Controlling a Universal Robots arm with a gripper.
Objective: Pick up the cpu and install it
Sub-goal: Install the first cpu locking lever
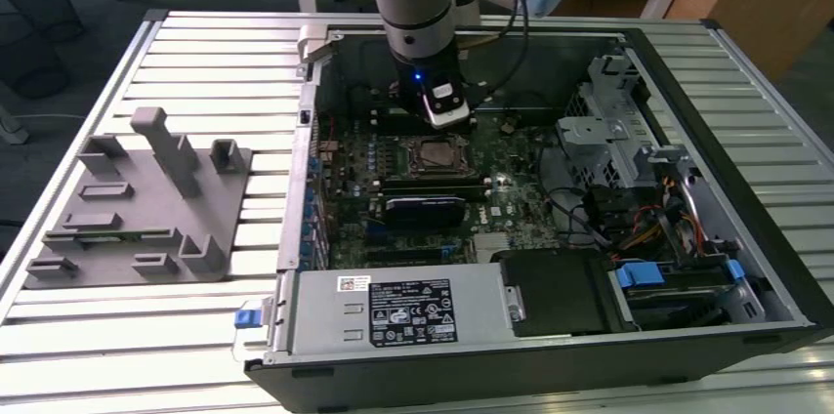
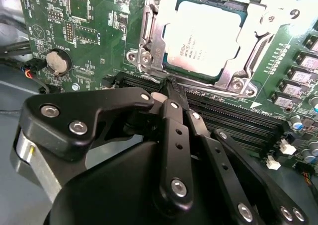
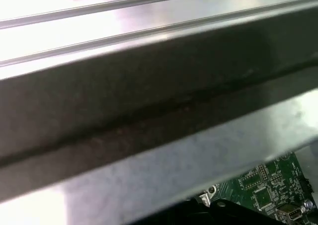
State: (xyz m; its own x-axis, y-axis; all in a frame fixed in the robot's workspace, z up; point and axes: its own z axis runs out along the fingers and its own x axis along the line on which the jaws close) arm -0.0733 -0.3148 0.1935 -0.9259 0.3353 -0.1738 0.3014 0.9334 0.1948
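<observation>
Upper centre of the second wrist view: the cpu (image 2: 206,38) sits in its socket frame (image 2: 149,51).
Below it, my gripper (image 2: 171,86) hovers, fingers (image 2: 174,93) pinched together on nothing, just above the motherboard (image 2: 84,31).

arm (image 1: 414,4): grey tube, pale-blue joint cap, black cable | tool (image 2: 171,86): black linkages, silver screws

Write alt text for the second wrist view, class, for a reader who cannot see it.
The silvery cpu sits in its metal socket frame on a green motherboard. The black end effector is in the foreground, its tips together close beside the socket's edge, holding nothing. A round coin battery lies off to one side.
</observation>
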